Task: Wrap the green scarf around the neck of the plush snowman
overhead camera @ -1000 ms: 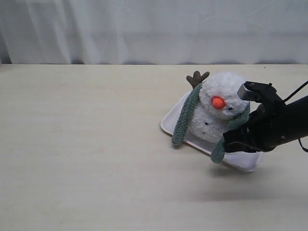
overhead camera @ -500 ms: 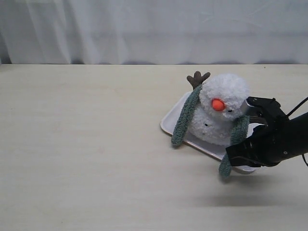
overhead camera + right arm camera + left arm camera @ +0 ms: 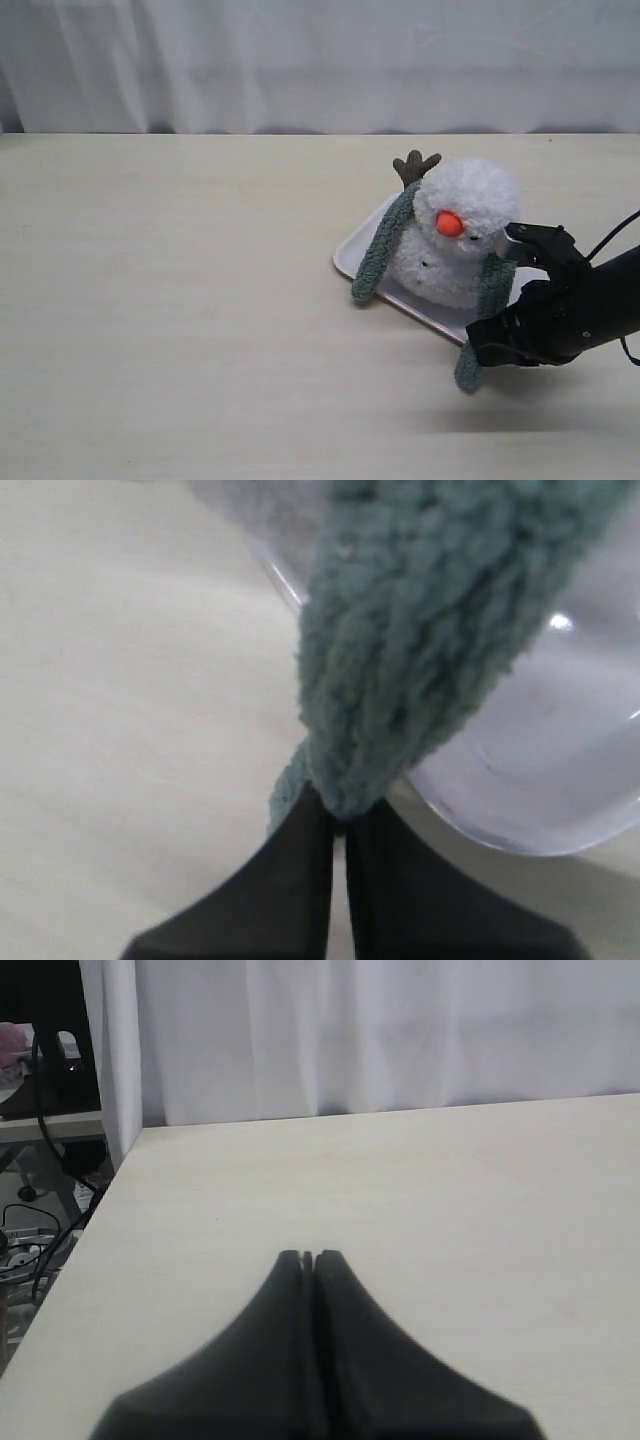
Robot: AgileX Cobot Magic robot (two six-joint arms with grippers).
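Right wrist view: the right gripper [image 3: 338, 815] was pinched tight on the green scarf [image 3: 420, 630] close to 1 of its ends, and only a short tail showed past the fingertips.
Held end: in the exterior view it came down from beside the head of the plush snowman [image 3: 470, 200] and over the rim of the tray [image 3: 350, 258]. Its tip was low over the table [image 3: 150, 300]; I could not tell if it touched.
Free end: it hung down the snowman's other side and over the tray rim, on the left of the exterior view.
Snowman: it sat on the tray, leaning a little, with the orange nose toward the camera.
Neck [image 3: 452, 248]: the scarf seemed to pass behind it, but the back was hidden. The front was bare.
Left gripper [image 3: 308, 1257]: the fingers were pressed together on nothing, over bare table.
Progress: by my judgement about half. The scarf was draped, and the 2 ends were not yet crossed in front.
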